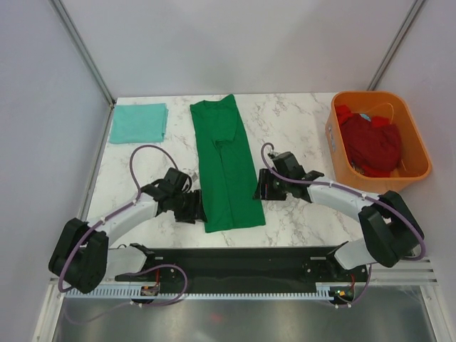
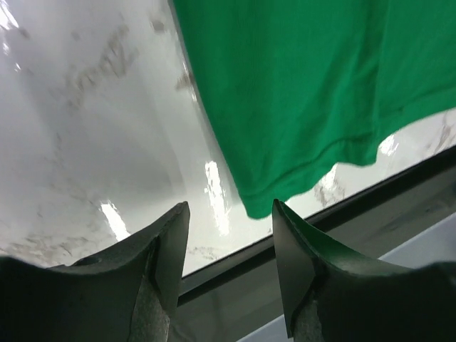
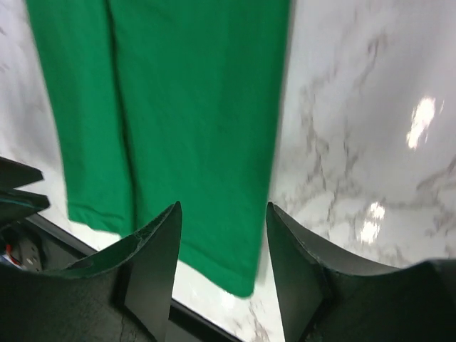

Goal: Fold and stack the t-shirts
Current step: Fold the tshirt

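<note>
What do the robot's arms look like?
The left arm and right arm are white tubes joined by chunky black joints. A thin purple cable loops along each one. The left gripper and right gripper each have two dark, pointed, wedge-shaped fingers.

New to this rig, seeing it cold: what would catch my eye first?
A long dark green cotton t-shirt, folded into a narrow strip, lies mid-table between the open left pincer and open right pincer. An orange plastic tub holding dark red shirts sits at the far right corner; a folded pale teal shirt lies far left.
</note>
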### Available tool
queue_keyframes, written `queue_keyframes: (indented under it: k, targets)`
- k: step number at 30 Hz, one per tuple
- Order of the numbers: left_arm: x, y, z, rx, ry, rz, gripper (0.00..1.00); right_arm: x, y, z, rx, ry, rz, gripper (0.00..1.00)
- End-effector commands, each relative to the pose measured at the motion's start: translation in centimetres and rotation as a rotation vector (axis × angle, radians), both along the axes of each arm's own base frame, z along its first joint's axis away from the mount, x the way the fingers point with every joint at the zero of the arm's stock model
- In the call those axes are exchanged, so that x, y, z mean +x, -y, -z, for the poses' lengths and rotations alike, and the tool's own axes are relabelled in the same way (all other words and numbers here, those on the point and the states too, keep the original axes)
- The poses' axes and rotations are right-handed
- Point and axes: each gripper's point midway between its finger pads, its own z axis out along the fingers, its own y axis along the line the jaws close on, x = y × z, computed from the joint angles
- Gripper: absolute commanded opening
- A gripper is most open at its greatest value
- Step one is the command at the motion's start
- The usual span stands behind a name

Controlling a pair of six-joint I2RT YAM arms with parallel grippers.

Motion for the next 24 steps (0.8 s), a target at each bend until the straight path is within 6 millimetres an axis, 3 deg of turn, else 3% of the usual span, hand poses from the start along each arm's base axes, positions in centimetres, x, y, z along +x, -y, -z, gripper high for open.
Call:
queue_keyframes:
  k: [1,4,5,9,14,19,24]
  targets:
    - [-2.0,1.1,0.1,-0.058,0.013,0.036,0.58,-2.8,1.1,0.9,-0.029,-0.038,0.032,0.59]
    - [-4.4,0.8,1.7,-0.034,-0.030,0.079,0.58,-4.4,1.8,1.9,-0.050,-0.060,0.025,0.58]
    - [-3.1,1.9,1.5,-0.077,-0.057,-0.129,0.54,-4.8,1.9,2.2,-0.053,-0.070,0.025,0.59]
    - [-3.8,1.6,1.6,-0.077,-0.045,-0.153,0.50,-6.7,2.1,2.8,-0.041,-0.093,0.010,0.57]
    - [-3.6,1.4,1.9,-0.058,-0.038,-0.164,0.50,-7.2,1.7,2.4,0.006,-0.078,0.005,0.55]
    - [-3.5,1.3,1.8,-0.061,-0.032,-0.185,0.49,-7.8,2.0,3.1,0.004,-0.097,0.005,0.52]
    - [-2.9,2.4,-0.5,-0.147,-0.003,-0.201,0.50,-8.5,1.1,4.2,0.043,-0.140,-0.023,0.49]
